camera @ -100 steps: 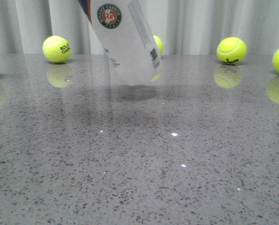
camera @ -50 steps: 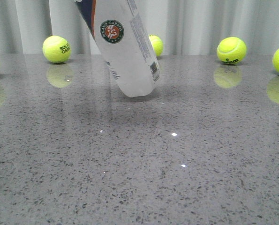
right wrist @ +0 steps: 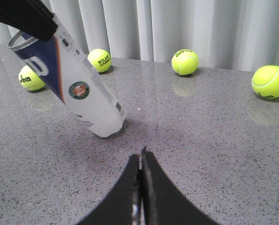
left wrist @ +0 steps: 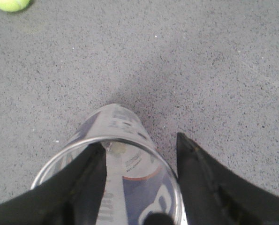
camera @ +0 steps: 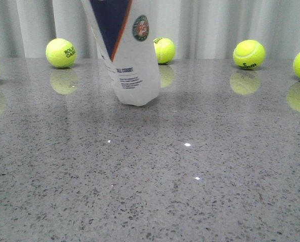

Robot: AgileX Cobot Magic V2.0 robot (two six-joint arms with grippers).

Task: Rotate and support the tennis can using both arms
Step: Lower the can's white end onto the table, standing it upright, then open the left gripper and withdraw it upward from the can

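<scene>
Right wrist view shows the tennis can leaning toward ten o'clock, base on the table, the left gripper opening at its rim, right gripper pressed together nearby.

Yellow-green tennis balls dot the far edge of the grey speckled tabletop: one printed ball at left, another near centre, a third further right, each mirrored on the glossy stone. Pale curtains hang behind.
</scene>
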